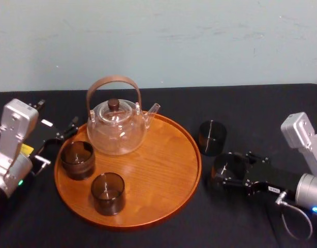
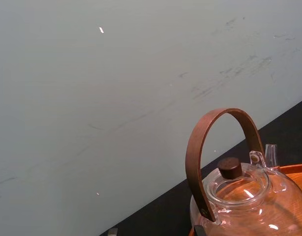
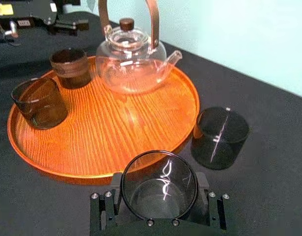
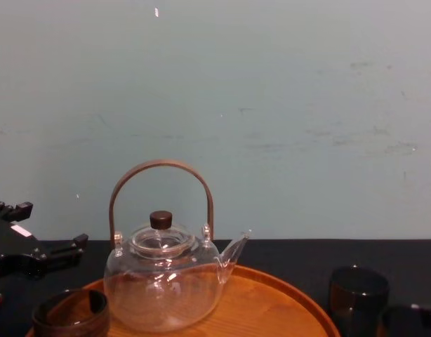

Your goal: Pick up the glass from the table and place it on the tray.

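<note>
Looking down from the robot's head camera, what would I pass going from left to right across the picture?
Left hand → teapot → glass between the right hand's open fingers.

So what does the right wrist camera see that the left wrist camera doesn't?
The right wrist view adds the right end effector open around a glass, a second glass on the table, two more glasses on the tray, and the left end effector beyond. The left wrist view adds scuff marks on the wall. Both share the teapot, the tray and the black table.
</note>
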